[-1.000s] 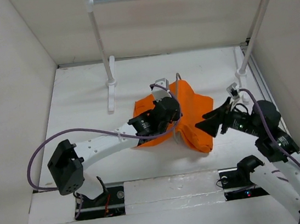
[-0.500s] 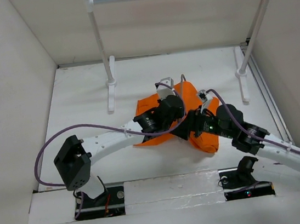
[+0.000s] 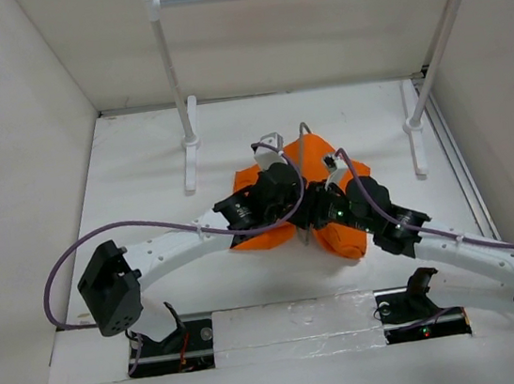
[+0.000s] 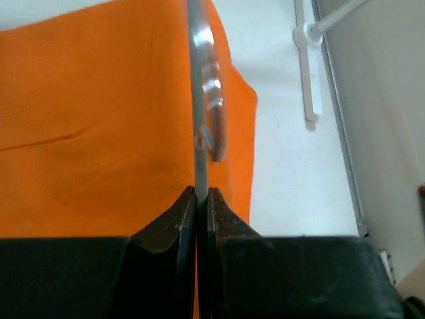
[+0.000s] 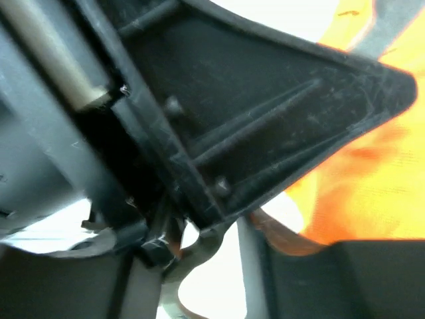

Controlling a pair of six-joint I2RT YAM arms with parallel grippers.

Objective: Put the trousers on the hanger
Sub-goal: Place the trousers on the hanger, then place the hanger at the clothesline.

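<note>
Left hand [image 4: 198,194] clamped on hanger [image 4: 196,80] over trousers [image 4: 99,119]; right hand [image 3: 320,214] alongside, spread unclear.

Matt cloth trousers [image 4: 99,119], shiny hanger hook [image 4: 198,100]

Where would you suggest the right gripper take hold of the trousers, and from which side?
Probably the bunched fold at the near right corner of the trousers, approached from the right: it bulges up, clear of the left gripper pinching the hanger.
</note>
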